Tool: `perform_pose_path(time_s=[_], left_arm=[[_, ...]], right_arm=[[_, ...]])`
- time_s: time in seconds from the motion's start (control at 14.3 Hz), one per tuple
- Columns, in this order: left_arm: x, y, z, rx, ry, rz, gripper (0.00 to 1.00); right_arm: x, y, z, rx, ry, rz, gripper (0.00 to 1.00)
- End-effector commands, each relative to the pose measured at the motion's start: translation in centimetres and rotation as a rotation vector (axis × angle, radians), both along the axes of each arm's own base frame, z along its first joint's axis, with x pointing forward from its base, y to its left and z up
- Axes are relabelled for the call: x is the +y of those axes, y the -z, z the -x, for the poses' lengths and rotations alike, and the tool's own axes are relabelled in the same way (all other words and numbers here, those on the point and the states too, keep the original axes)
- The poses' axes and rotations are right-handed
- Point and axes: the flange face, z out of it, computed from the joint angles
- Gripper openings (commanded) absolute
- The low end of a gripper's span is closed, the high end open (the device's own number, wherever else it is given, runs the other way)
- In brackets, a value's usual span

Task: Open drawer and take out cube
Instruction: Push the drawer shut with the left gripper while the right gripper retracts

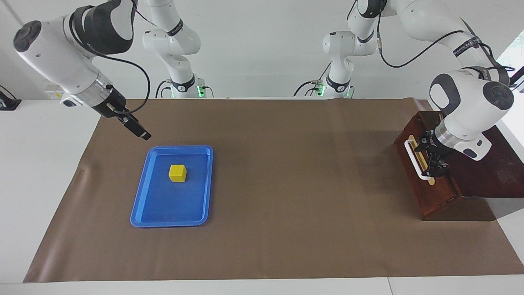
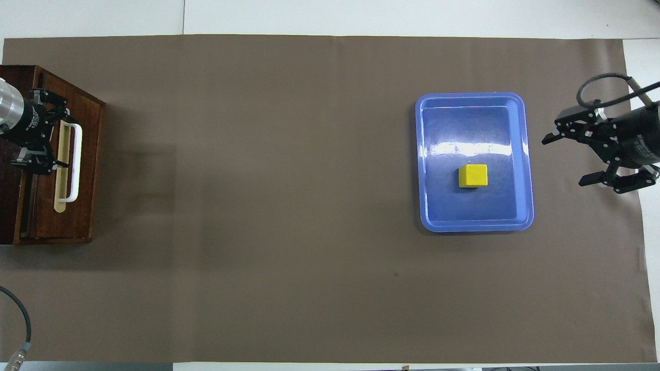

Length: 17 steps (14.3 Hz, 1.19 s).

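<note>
As the facing view shows it, cube (image 1: 177, 173): sits free on the floor of the blue tray (image 1: 172, 203), toward the right arm's end of the table, so the take-out already looks done.
Right gripper (image 1: 144, 135): raised over the table covering near the tray's corner nearest the robots, carrying nothing.
Left gripper (image 1: 434, 162): at the white handle (image 1: 410, 150) of the drawer (image 1: 434, 196), at the table's edge by the left arm's end.
Step, judged: clear the right arm; keep the left gripper at the handle.

Overhead view, right gripper (image 2: 564, 161): fingers spread wide, empty, off the tray (image 2: 521, 154).
Left gripper (image 2: 59, 138): fingers wide, gripping nothing; contact with the handle (image 2: 78, 159) cannot be told.
Drawer (image 2: 87, 206): whether fully shut cannot be told.
Cube (image 2: 473, 175): apart from the tray's walls.
Count: one cube, one tray, one drawer, one handle, two grippers.
</note>
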Motion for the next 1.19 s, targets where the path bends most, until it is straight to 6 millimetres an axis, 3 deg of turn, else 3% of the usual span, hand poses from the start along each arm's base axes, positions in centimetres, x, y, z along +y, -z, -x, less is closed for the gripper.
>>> perform_pose_path(time_s=[0.0,0.14,0.42,0.56,0.63,0.77,0.91,0.98,1.12], left_arm=[[1.5,-0.7,0.9,-0.048,0.007,0.006,1.0],[2.6,-1.0,0.9,-0.051,0.031,0.001,1.0],[4.6,-1.6,0.9,-0.058,0.069,-0.015,1.0],[4.2,-2.1,0.7,-0.051,0.074,-0.014,1.0],[3.5,-2.7,0.8,-0.029,0.088,-0.009,1.0],[-1.2,-6.1,1.4,0.0,0.234,0.026,1.0],[-3.6,-9.6,3.1,-0.025,0.438,0.048,1.0],[-3.8,-10.9,4.3,-0.022,0.524,0.061,1.0],[-5.8,-11.5,5.6,0.046,0.704,0.096,1.0]], right_arm=[[-1.1,-2.1,2.3,-0.042,-0.283,0.106,1.0],[-1.3,-2.1,2.5,-0.051,-0.455,0.148,1.0],[-0.3,-2.3,2.2,-0.071,-0.513,0.159,1.0],[0.3,-2.3,2.1,-0.062,-0.58,0.202,1.0],[0.6,-2.3,2.0,-0.065,-0.608,0.203,1.0],[1.0,-2.4,2.0,-0.066,-0.618,0.203,1.0],[1.4,-2.2,2.1,-0.063,-0.655,0.195,1.0],[1.5,-2.3,2.1,-0.066,-0.681,0.192,1.0],[1.9,-2.2,2.2,-0.062,-0.701,0.188,1.0]])
